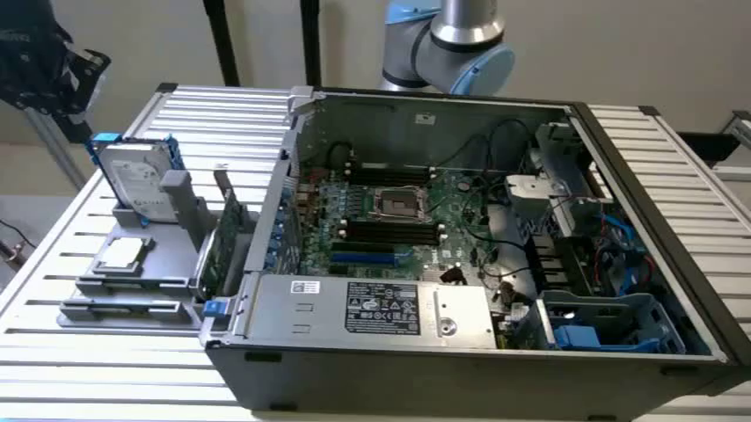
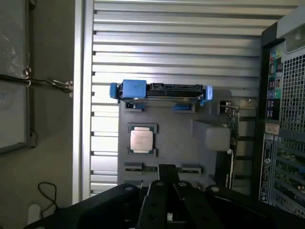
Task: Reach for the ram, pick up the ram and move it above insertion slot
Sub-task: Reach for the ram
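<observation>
Gripper (image 2: 167,175) hangs above the processor (image 2: 141,140); how far it is open I cannot tell. Just beside the processor sits the ram (image 2: 138,167), seemingly edge-up. Best to align along its length and descend squarely.

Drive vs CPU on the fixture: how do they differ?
The drive stands on edge; the CPU lies flat. The drive is larger and oblong; the CPU is small and square. The drive has a blue frame; the CPU has no blue. Both are silver-faced and sit on the grey fixture.
</observation>
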